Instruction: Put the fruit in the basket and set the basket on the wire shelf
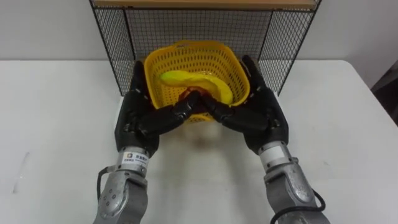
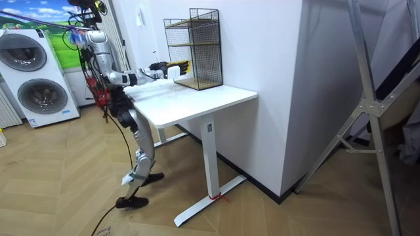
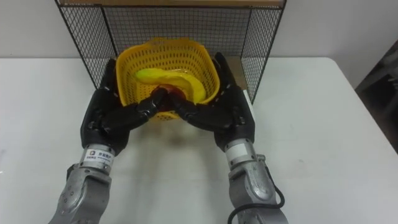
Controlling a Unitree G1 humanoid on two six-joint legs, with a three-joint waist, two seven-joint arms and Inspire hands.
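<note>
The fingers of the left hand (image 1: 134, 121) lie stretched and flat against the outer left wall of the yellow perforated plastic basket (image 1: 208, 62). The fingers of the right hand (image 1: 264, 118) do the same on its right wall. Both thumbs reach inward across the near rim, and their tips almost meet at the middle. The basket is clamped between the two palms, with no finger wrapped around anything.

Just beyond the thumb tips, inside the basket, sits a small reddish fruit (image 1: 188, 94). Past it, a curved yellow banana (image 1: 196, 81) lies with its long axis crosswise, running from one set of fingers toward the other. The fruit step looks finished.

Beyond each set of fingers, and very close, stand the side panels of the black wire-mesh shelf (image 1: 109, 37). The shelf's back mesh rises straight ahead of the fingertips, beyond the basket's far rim. The basket is held in the air in front of the lower compartment, not yet between the panels.

Both hands are equally near and placed evenly. The coming move is probably a straight push forward along the line of the fingers, followed by letting go sideways. There will be little room for the knuckles against the mesh.

The white table (image 1: 56, 112) spreads out behind the wrists.
</note>
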